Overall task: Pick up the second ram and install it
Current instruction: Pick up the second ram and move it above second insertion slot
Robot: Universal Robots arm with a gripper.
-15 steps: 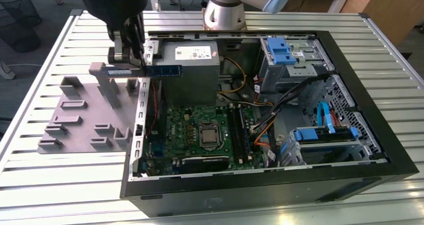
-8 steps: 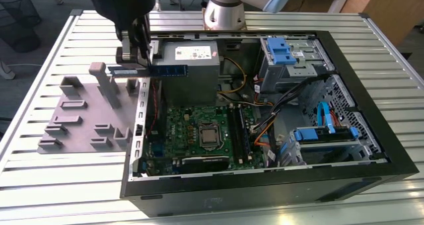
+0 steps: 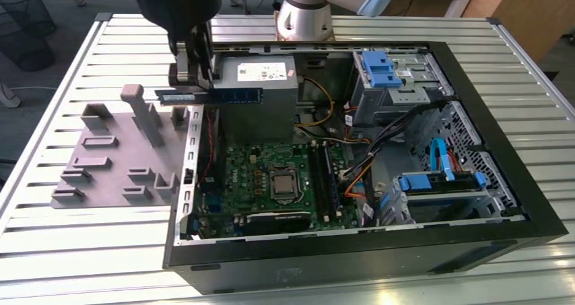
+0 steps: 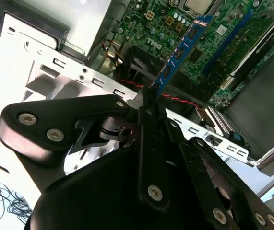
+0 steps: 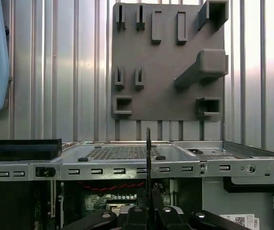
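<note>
Gripper (image 3: pixel 191 89) clamped on the second ram (image 3: pixel 235 95), which was held level and clear of any surface, above the perforated side wall (image 3: pixel 190 150) of the open computer case (image 3: pixel 503 150). The stick's free end reached toward the power supply (image 3: pixel 260 73), just beside its label face. In the second wrist view the fingers (image 4: pixel 148 112) pinched one end of the ram (image 4: pixel 180 50), with a red cable (image 4: pixel 177 98) and the motherboard (image 4: pixel 194 62) beneath. Black memory slots (image 3: pixel 328 177) lay lower, well apart. The grey holder tray (image 3: pixel 108 163) stood outside the wall on the slatted table (image 3: pixel 72 251). In the first wrist view the ram appeared edge-on (image 5: pixel 148 163).
</note>
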